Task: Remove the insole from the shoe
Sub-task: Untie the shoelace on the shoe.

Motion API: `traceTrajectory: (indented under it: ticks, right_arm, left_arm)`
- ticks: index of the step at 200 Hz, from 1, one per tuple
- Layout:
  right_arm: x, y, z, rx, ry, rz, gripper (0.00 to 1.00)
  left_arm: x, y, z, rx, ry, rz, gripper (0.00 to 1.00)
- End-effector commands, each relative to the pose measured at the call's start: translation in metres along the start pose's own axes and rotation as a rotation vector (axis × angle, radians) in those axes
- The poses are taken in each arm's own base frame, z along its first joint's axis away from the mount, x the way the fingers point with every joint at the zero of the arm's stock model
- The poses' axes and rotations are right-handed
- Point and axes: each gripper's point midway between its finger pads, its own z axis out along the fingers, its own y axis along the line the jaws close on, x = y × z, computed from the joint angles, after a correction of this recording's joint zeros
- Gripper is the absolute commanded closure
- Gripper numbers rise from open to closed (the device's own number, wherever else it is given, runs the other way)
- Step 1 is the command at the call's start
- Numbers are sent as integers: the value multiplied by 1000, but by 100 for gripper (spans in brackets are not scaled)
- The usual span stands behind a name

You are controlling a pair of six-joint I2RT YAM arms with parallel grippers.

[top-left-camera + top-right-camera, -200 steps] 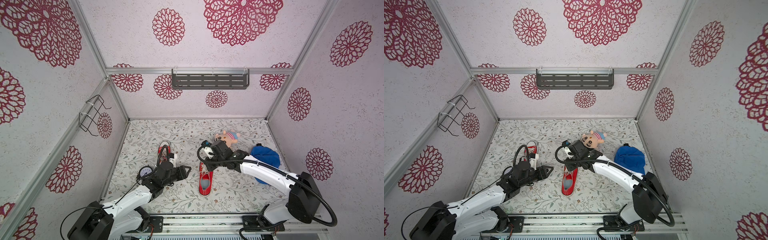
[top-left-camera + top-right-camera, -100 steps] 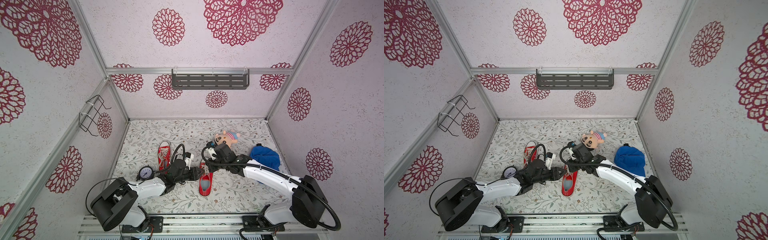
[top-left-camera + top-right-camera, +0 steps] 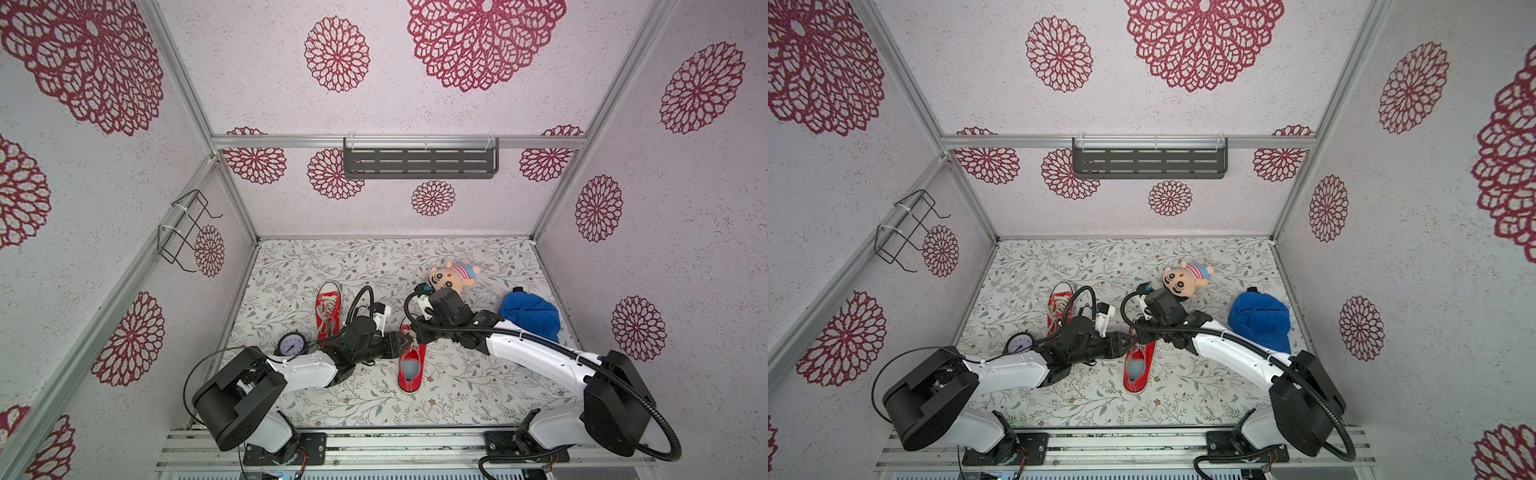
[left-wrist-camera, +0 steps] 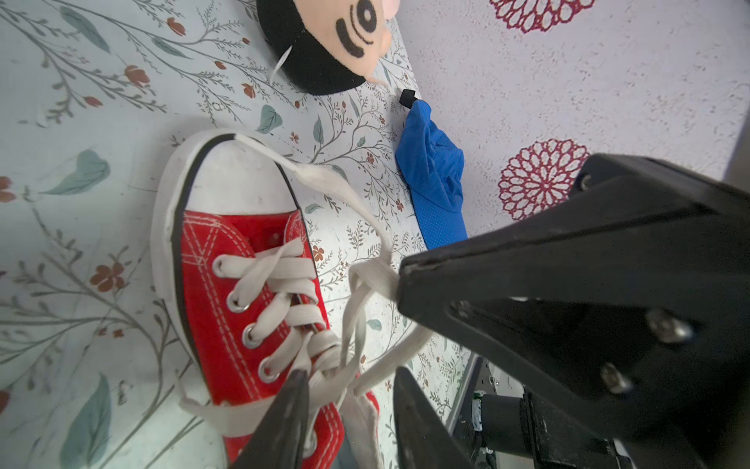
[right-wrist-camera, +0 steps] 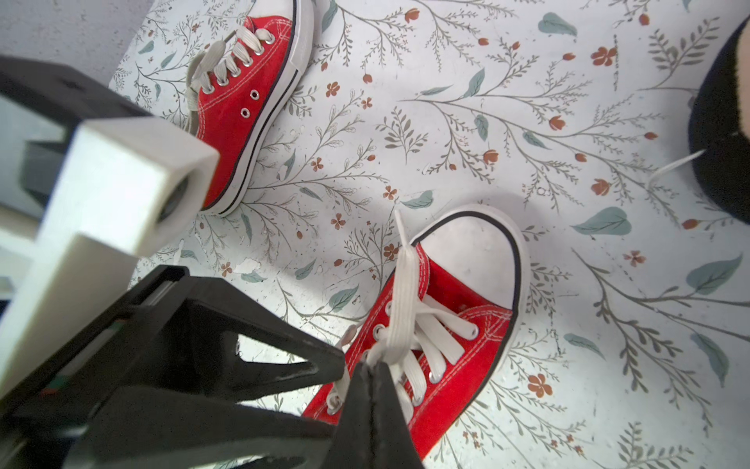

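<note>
Lace (image 5: pixel 406 284) sits pinched in closed right tool (image 5: pixel 371 364); left tool (image 4: pixel 349 371) half-open astride it.

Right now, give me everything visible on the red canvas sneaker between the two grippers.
The red canvas sneaker stands on its sole on the floral table, toe away from the robot. It has a white rubber toe cap, black-striped sidewall, metal eyelets and loosened white laces. A grey-blue insole shows in the opening. The right gripper is shut on the white laces; the left gripper straddles them with open jaws.
</note>
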Motion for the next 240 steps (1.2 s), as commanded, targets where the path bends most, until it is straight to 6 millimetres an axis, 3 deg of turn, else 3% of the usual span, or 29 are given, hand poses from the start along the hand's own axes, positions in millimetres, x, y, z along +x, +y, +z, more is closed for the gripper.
traceTrajectory:
  ticks: [1, 43, 105, 147, 214, 226, 240]
  right_arm:
    - [-17, 6, -14, -25, -69, 19, 100]
    - [-16, -2, -14, 5, -69, 32, 100]
    - [-8, -19, -13, 58, -50, 74, 100]
    - [8, -42, -16, 165, -1, 90, 100]
    - [40, -76, -22, 335, 79, 135, 100]
    - [41, -72, -19, 301, 78, 138, 100]
    - [36, -47, -12, 140, 34, 135, 100]
  left_arm:
    - [-4, -8, 9, 5, 11, 44, 65]
    - [3, -10, 11, 6, 29, 50, 78]
    - [-2, -2, -13, -89, -12, 81, 100]
    - [-4, 17, -30, -206, -44, 107, 100]
    - [-3, 22, -34, -217, -65, 76, 100]
    - [-4, 19, -33, -191, -78, 70, 97]
    - [-1, 11, -28, -138, -58, 68, 82]
